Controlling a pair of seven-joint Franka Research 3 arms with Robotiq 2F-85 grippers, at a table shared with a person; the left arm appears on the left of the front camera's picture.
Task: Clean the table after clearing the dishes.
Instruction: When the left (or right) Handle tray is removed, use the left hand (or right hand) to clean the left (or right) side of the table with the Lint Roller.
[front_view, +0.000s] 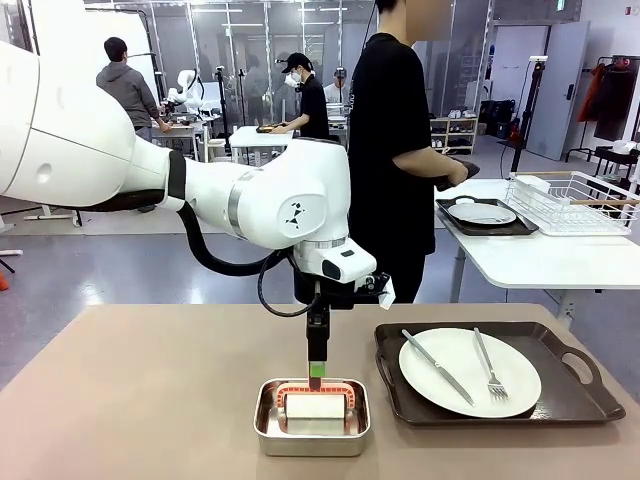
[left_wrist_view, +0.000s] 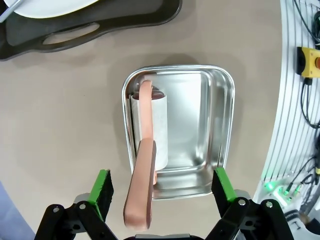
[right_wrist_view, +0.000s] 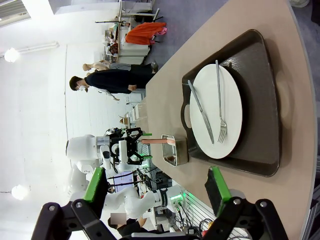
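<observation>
The worktop (front_view: 150, 400) carried one of the dishes: a white plate (front_view: 470, 372) with a knife (front_view: 437, 367) and a fork (front_view: 488, 365) laid across it. The plate sat on a dark tray (front_view: 585, 395) near the left hand (front_view: 317, 378), off to that hand's right. The right hand (right_wrist_view: 155, 187) hung off one short end of this tray, and the plate and cutlery lay ahead of its fingers, well clear of them. A second plate (front_view: 481, 213) lay on a second tray (front_view: 520, 228) on a white table (front_view: 540, 265) far beyond the left hand. A wire rack (front_view: 575, 200) stood beside that tray, and a person (front_view: 390, 150) in black stood at its near end.

Directly beneath the left hand sat a small steel pan (front_view: 312, 437) holding a lint roller (front_view: 314, 408). The white roll lay in the pan and the pink handle (left_wrist_view: 142, 195) rose towards the hand. The left hand was spread wide, with its green pads (left_wrist_view: 104, 187) standing either side of the handle and apart from it, so it gripped nothing. The right hand was likewise spread fully, with nothing between its fingers.
</observation>
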